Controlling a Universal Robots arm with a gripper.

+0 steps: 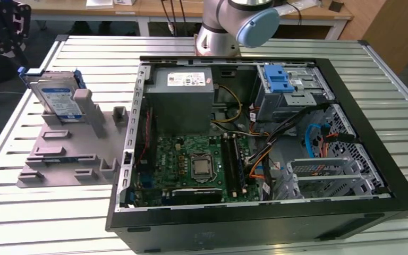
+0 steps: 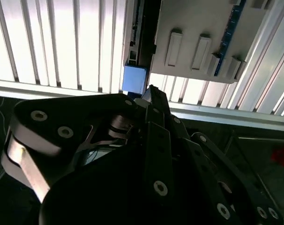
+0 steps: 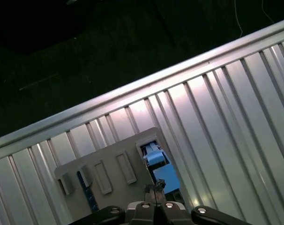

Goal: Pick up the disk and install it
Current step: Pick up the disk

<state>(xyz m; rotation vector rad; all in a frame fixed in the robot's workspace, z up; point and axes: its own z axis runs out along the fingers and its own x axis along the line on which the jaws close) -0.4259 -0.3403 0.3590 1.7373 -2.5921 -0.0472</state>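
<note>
The disk (image 1: pixel 53 97) stands on edge in a grey holder (image 1: pixel 62 159) on the table, at the exterior view's left, beside the open computer case (image 1: pixel 374 133). Its white-and-blue label and blue carrier frame show. In the first wrist view the disk (image 3: pixel 155 158) lies beyond my gripper (image 3: pixel 154 188), whose fingertips are together with nothing between them. The second wrist view has the gripper (image 2: pixel 151 91) hanging well above the table, apart from the disk's blue frame (image 2: pixel 134 78) and the holder (image 2: pixel 203 33).
The case holds a grey power-supply box (image 1: pixel 183 101), a green motherboard (image 1: pixel 197 164), cables, and a metal drive cage with a blue latch strip (image 1: pixel 280 79). The arm's base (image 1: pixel 218 37) stands behind the case. The slatted table's edge (image 3: pixel 132 91) drops to dark floor.
</note>
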